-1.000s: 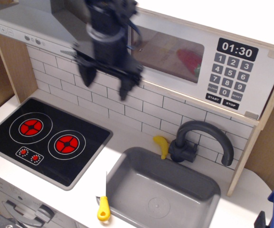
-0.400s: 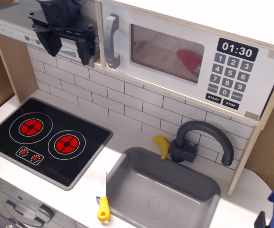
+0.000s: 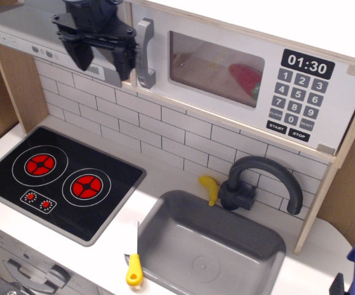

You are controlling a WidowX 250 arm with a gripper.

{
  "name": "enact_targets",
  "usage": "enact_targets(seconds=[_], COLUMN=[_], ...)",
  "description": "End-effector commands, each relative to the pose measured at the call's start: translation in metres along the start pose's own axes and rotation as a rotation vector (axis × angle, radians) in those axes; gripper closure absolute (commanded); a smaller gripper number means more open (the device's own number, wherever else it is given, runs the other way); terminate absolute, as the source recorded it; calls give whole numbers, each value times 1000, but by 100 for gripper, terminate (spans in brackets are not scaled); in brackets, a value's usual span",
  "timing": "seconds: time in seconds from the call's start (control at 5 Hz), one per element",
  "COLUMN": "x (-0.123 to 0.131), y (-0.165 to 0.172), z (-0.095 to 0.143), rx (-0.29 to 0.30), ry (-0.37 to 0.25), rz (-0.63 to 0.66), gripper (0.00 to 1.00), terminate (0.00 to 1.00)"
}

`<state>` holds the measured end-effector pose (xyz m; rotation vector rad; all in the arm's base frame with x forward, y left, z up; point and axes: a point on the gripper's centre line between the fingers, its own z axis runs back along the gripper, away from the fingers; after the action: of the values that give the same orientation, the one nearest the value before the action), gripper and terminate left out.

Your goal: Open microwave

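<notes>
While the door is shut flush, this reads as the approach step: nothing has been pulled yet. Microwave [image 3: 245,74] sits top right of the toy kitchen, above the tiled backsplash, white door with a clear window, black keypad [image 3: 299,92] on its right end reading 01:30. Grey vertical handle [image 3: 144,54] is at the door's left edge, so the hinge is probably on the keypad side.

Gripper [image 3: 102,60] hangs in front of the range hood [image 3: 35,37], just left of the handle, fingers spread wide and pointing down, holding nothing. Its right-hand finger [image 3: 125,61] looks just beside the handle; can't tell from this single view whether it touches, or how far forward of the door plane it is.

Next move, as I judge it: shift toward the handle so one finger goes behind the bar or the fingers straddle it, close if gripping, then pull outward along an arc about the far hinge.

Risk: a straight pull could slip off the bar.

Something red shows inside the window.
</notes>
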<state>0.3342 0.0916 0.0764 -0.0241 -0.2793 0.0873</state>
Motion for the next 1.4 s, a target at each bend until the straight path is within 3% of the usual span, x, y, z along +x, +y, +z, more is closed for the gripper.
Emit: enact_targets(seconds=[0.0, 0.2, 0.4, 0.8, 1.2], x=[26, 31, 31, 25, -8], y=[-7, -6, -6, -5, -9], z=[13, 12, 11, 16, 29], rx=[19, 22, 15, -11, -58], ry=[-112, -152, -165, -196, -164], rz=[0, -15, -36, -57, -140], gripper=[0, 0, 100, 100, 100], terminate=[0, 0, 0, 0, 0])
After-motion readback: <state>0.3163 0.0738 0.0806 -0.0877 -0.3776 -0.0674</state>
